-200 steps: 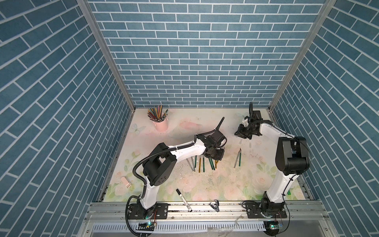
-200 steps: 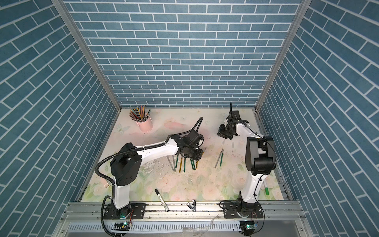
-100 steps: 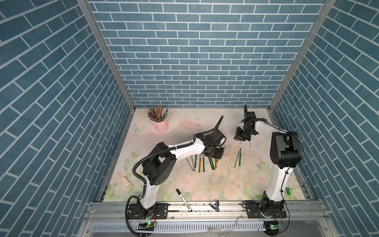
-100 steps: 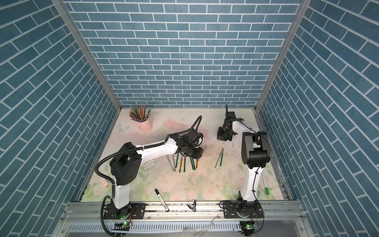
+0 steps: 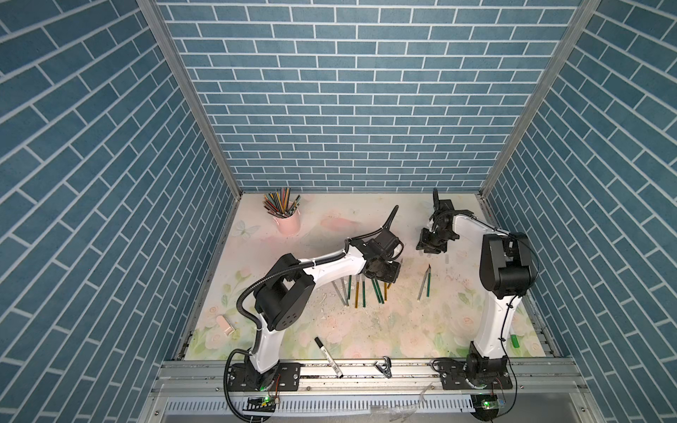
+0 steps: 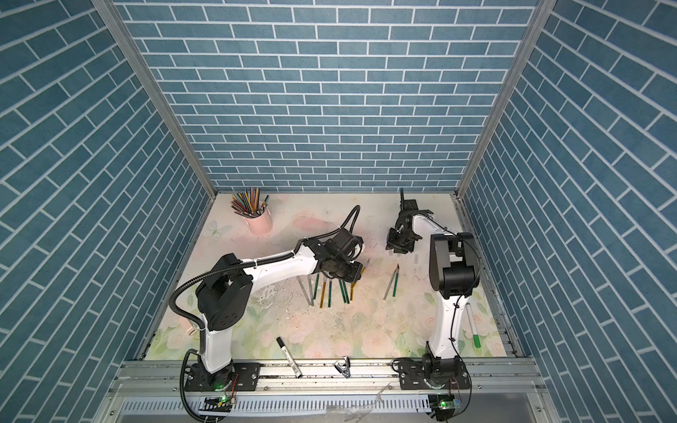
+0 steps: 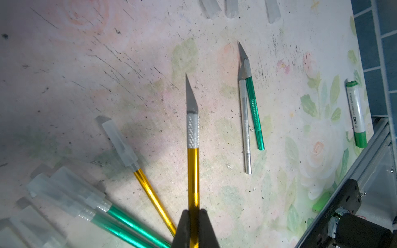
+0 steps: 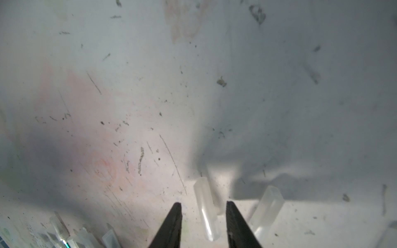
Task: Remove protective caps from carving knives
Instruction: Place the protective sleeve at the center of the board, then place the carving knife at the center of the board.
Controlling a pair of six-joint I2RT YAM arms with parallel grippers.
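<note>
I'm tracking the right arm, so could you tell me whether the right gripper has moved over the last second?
Yes, slightly: the right gripper has shifted leftward, nearer the loose knife pair.

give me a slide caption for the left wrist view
Left gripper shut on an uncapped gold carving knife, capped knives nearby, two bare knives farther off.

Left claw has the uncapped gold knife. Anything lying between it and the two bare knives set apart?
Nothing visible. In the left wrist view, the mat between the gold knife in the left claw and the two bare knives shows only scuffs; the capped knives lie on its other side.
</note>
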